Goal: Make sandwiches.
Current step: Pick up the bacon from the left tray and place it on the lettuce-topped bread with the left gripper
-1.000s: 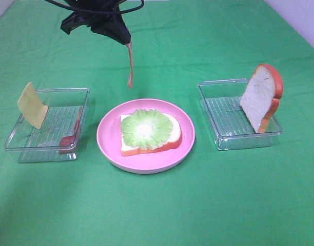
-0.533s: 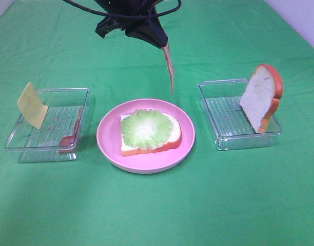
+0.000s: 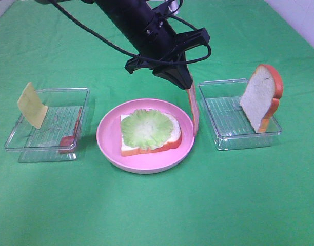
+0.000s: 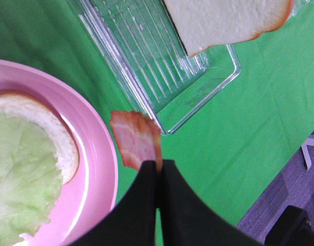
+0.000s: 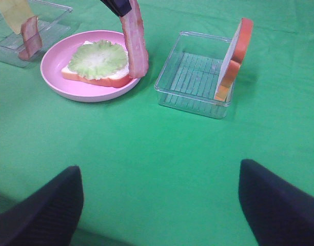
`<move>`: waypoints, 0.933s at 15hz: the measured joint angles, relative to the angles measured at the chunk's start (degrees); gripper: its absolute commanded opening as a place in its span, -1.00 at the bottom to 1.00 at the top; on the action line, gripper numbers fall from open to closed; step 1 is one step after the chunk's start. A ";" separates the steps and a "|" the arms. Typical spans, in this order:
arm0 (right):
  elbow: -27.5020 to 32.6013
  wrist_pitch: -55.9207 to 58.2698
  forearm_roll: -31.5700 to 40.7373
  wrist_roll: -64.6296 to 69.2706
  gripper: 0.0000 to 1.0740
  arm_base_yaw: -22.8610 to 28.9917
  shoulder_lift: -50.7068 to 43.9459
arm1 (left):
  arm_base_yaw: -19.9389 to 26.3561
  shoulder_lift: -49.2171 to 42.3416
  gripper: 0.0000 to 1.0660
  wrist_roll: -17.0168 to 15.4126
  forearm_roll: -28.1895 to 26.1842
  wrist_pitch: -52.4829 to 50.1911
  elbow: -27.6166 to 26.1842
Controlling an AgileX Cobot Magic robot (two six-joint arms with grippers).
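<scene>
On the pink plate (image 3: pixel 108 137) lies a bread slice (image 3: pixel 175 134) topped with pale green lettuce (image 3: pixel 146 128). My left gripper (image 3: pixel 183 77) reaches across from the back and is shut on the top of a bacon strip (image 3: pixel 193 110). The strip hangs straight down over the plate's right rim. The left wrist view shows the shut fingertips (image 4: pixel 149 174) pinching the bacon strip (image 4: pixel 134 141) between plate and tray. My right gripper (image 5: pixel 159 171) is open with nothing between its fingers, high over the green cloth at the front.
At the left, a clear tray (image 3: pixel 49 125) holds a yellow cheese square (image 3: pixel 33 105) and another bacon strip (image 3: pixel 71 137). At the right, a second clear tray (image 3: pixel 223 115) has a bread slice (image 3: pixel 260 97) leaning on its right wall. Green cloth covers the table.
My left gripper carried the hanging bacon strip rightward and lower, from behind the plate to above the plate's right rim. Nothing else moved.
</scene>
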 measured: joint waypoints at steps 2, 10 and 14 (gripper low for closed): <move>0.00 0.00 0.00 0.00 0.42 0.00 0.00 | 0.00 1.03 -1.00 -0.29 5.10 1.49 0.00; 0.00 0.00 0.00 0.00 0.42 0.00 0.00 | 0.06 3.38 -1.00 -7.28 23.66 4.01 -0.06; 0.00 0.00 0.00 0.00 0.42 0.00 0.00 | 0.06 3.38 -1.00 -8.71 26.81 4.01 -0.06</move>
